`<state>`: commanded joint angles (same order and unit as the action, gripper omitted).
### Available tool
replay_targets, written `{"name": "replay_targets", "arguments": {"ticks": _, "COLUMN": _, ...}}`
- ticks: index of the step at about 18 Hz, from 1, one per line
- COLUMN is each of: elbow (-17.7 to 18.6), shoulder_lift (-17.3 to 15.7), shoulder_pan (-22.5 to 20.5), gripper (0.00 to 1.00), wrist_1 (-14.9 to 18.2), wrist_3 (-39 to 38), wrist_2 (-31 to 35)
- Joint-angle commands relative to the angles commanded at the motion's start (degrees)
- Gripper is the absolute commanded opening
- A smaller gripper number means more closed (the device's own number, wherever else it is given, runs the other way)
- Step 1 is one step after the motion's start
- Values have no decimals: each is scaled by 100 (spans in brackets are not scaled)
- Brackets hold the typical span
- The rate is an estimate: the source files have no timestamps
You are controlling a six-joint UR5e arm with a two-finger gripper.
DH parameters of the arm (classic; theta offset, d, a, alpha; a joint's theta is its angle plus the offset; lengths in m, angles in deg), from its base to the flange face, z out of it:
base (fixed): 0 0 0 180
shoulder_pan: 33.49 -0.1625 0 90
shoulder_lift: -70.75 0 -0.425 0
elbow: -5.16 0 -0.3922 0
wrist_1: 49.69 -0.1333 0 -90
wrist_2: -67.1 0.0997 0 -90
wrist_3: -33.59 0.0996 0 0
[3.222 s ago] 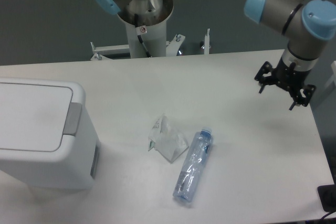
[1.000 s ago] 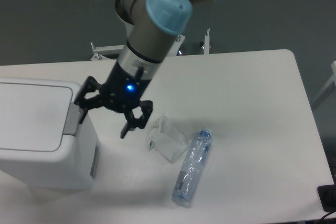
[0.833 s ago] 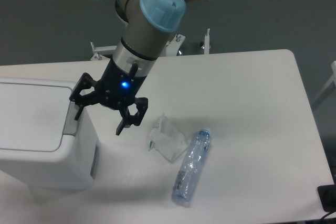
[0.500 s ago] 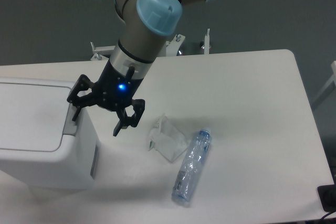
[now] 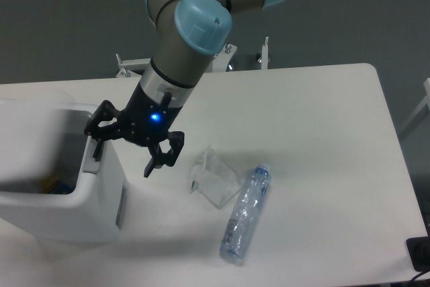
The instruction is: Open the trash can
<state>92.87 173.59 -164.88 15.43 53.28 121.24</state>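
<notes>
White table [image 5: 322,112]: bottle [image 5: 246,213], crumpled wrapper [image 5: 213,179] beside it.

Robot lab, pedestal-mounted arm [image 5: 195,38], white table [image 5: 322,139]

White table [image 5: 322,119] is taking up most of the view, w/ dark grey floor behind it. Clear plastic bottle [image 5: 246,212] w/ blue cap is lying on its side near the front edge, cap end pointing away from the camera. Crumpled clear plastic wrapper [image 5: 213,177] is lying just beside the bottle, to its left. Metal bracket w/ bolts [image 5: 263,55] is standing at the table's far edge.
</notes>
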Motion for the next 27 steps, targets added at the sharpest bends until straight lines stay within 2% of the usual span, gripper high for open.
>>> {"name": "replay_targets", "arguments": {"ticks": 3, "elbow": -87, "shoulder_lift": -35, "shoulder_pan": 0, "gripper": 100, "wrist_1": -9, "wrist_3": -148, "wrist_2": -9}}
{"name": "replay_targets", "arguments": {"ticks": 6, "elbow": -351, "shoulder_lift": -62, "shoulder_pan": -105, "gripper": 100, "wrist_1": 0, "wrist_3": -351, "wrist_2": -17}}
{"name": "replay_targets", "arguments": {"ticks": 11, "elbow": -598, "shoulder_lift": -9, "shoulder_pan": -614, "gripper": 100, "wrist_1": -9, "wrist_3": -308, "wrist_2": 9}}
{"name": "replay_targets", "arguments": {"ticks": 12, "elbow": -589, "shoulder_lift": 9, "shoulder_pan": -711, "gripper": 100, "wrist_1": -61, "wrist_3": -290, "wrist_2": 26}}
{"name": "replay_targets", "arguments": {"ticks": 17, "elbow": -562, "shoulder_lift": 237, "shoulder_pan": -1387, "gripper": 100, "wrist_1": -790, "wrist_3": -194, "wrist_2": 61}}
{"name": "replay_targets", "arguments": {"ticks": 18, "elbow": -562, "shoulder_lift": 281, "shoulder_pan": -1528, "gripper": 100, "wrist_1": -808, "wrist_3": -132, "wrist_2": 79}}
{"name": "replay_targets", "arguments": {"ticks": 21, "elbow": -545, "shoulder_lift": 404, "shoulder_pan": -1994, "gripper": 100, "wrist_1": -809, "wrist_3": 612, "wrist_2": 88}}
{"name": "replay_targets", "arguments": {"ticks": 25, "elbow": -642, "shoulder_lift": 729, "shoulder_pan": -2565, "gripper": 100, "wrist_1": -809, "wrist_3": 1790, "wrist_2": 105}}
{"name": "replay_targets", "arguments": {"ticks": 27, "elbow": -642, "shoulder_lift": 878, "shoulder_pan": -2776, "gripper": 100, "wrist_1": -800, "wrist_3": 2492, "wrist_2": 376}}
